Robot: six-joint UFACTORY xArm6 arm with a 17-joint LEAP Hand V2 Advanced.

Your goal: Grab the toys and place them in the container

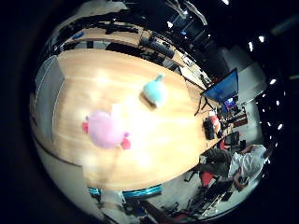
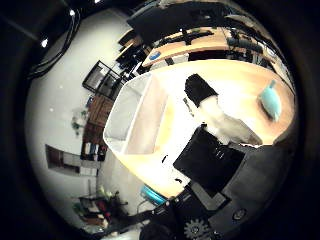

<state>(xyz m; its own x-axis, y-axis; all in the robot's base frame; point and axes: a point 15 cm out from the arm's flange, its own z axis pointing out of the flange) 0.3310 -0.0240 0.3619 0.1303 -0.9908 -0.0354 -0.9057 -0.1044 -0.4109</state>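
Toys lie loose on the table [image 1: 140, 158], pink toy [image 1: 105, 129] near the container [image 2: 131, 120] and teal toy [image 1: 155, 91] farther off, so we judge the robot hand [image 2: 210, 130], fingers extended and empty, is poised overhead to choose one.

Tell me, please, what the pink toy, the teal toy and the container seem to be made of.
Pink toy: likely plush fabric, with a rounded, fuzzy outline. Teal toy: probably plush too, matte and soft-edged. Container: perhaps pale plastic, with thin, smooth, straight walls.
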